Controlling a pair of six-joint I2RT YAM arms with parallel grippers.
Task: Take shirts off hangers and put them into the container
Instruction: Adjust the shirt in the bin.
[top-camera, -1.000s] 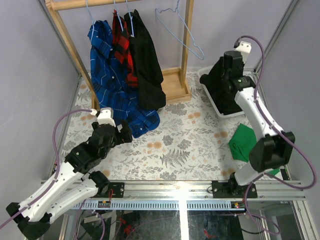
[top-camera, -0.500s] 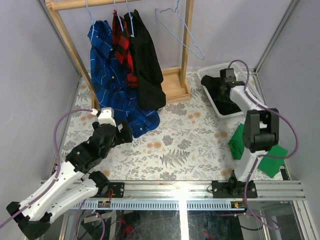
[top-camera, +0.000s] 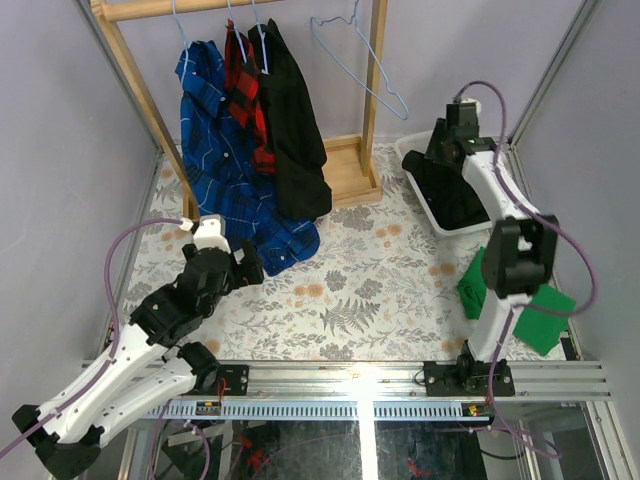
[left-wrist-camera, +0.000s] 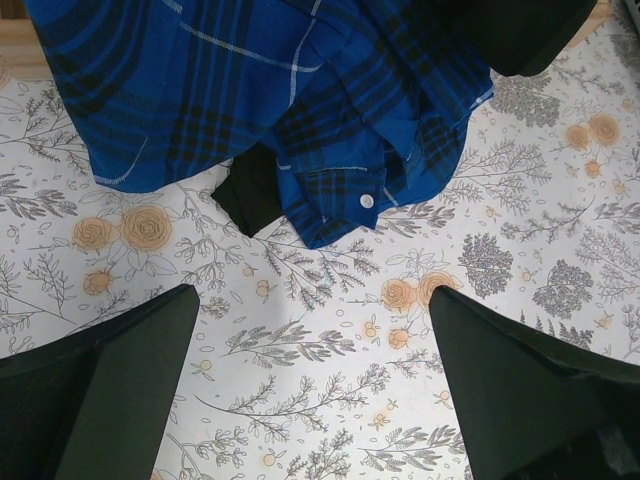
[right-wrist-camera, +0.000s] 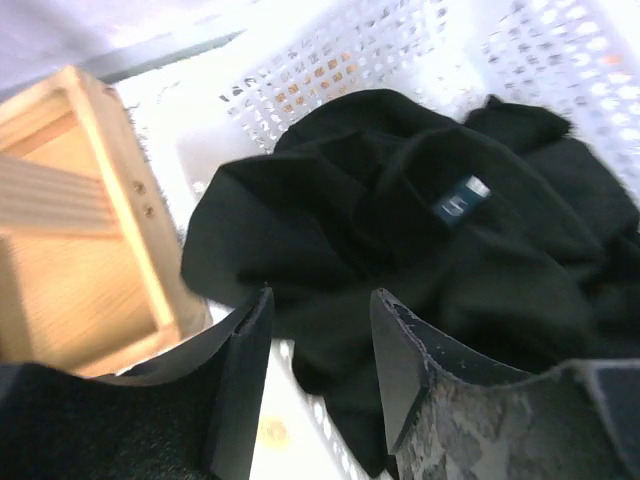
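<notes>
Beneath the right fingers (right-wrist-camera: 235, 400), just parted and empty, a black shirt (right-wrist-camera: 400, 240) is dropped in the basket (right-wrist-camera: 340, 60); one delivery is judged done, while the left fingers (left-wrist-camera: 100, 380) are held wide.

Top camera high, looking down; shares blue plaid shirt (top-camera: 222, 170) (left-wrist-camera: 250, 90) with close left wrist, container (top-camera: 408, 152) (right-wrist-camera: 340, 60) with close right wrist

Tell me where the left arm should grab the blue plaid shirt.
On the blue plaid shirt, probably the crumpled buttoned edge lying on the table, approached from the near side: it bunches in pinchable folds straight ahead of the open left gripper.
</notes>
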